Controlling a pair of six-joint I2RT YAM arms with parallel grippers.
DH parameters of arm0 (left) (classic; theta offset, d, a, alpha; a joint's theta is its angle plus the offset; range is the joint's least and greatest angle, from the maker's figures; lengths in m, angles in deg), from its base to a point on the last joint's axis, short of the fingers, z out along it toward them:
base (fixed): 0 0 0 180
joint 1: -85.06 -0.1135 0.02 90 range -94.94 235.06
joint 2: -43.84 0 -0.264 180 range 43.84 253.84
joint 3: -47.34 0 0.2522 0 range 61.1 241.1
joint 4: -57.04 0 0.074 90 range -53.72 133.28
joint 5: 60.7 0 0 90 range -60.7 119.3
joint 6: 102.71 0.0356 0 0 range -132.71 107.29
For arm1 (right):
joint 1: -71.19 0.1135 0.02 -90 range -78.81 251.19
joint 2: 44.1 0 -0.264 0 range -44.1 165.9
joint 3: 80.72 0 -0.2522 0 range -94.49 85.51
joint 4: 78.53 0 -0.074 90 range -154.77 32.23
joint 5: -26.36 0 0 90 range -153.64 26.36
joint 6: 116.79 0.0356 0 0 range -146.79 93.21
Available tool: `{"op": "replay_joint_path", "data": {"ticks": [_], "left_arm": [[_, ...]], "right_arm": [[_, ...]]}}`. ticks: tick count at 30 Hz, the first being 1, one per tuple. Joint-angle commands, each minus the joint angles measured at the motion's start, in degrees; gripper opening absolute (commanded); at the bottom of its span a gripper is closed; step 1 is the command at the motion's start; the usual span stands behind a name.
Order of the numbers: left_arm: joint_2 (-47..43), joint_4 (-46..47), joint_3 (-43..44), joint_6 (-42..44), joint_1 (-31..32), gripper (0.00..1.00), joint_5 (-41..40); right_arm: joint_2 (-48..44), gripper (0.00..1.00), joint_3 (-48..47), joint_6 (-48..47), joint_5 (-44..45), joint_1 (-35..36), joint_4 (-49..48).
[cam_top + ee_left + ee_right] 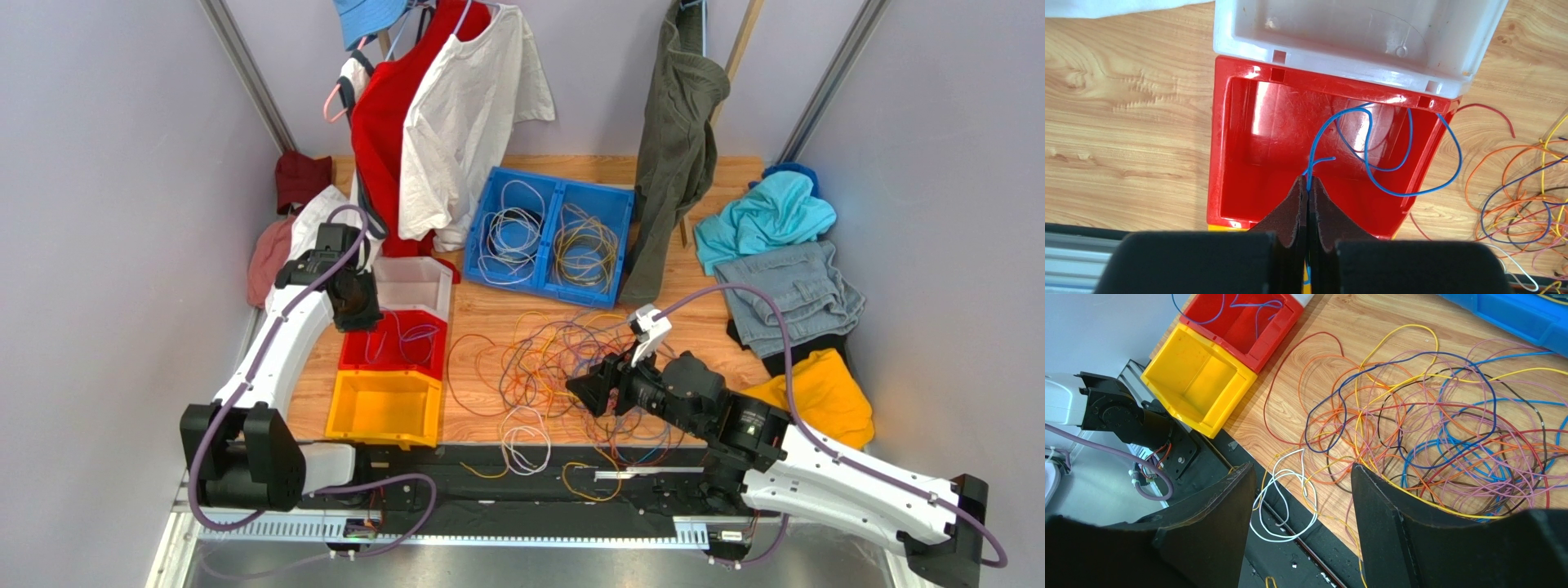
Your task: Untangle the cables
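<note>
A tangle of cables (552, 355) in orange, yellow, purple, blue, red and brown lies on the wooden table's middle; it fills the right half of the right wrist view (1425, 416). My left gripper (356, 303) hovers over the red bin (1241, 141), shut (1309, 184) on a blue cable (1413, 194) that loops inside the bin and over its right rim. My right gripper (591, 392) is open and empty (1303, 471), above the tangle. A white cable loop (1284, 496) lies below it, over the table's front edge.
A white bin (1352, 30), the red bin and a yellow bin (383, 408) stand in a row at the left. A blue tray (552, 233) at the back holds coiled cables. Clothes hang at the back and lie piled at right (785, 276).
</note>
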Motion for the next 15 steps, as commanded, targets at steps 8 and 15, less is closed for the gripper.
{"op": "replay_joint_path", "data": {"ticks": [8,15], "left_arm": [[0.71,-0.5,2.93,-1.99,-0.26,0.51,-0.53],[-11.76,3.95,3.12,-7.43,1.22,0.99,4.37]], "right_arm": [[-0.41,0.62,-1.05,0.96,-0.46,-0.03,-1.76],[1.34,0.62,-0.88,1.05,-0.63,-0.03,-3.16]]}}
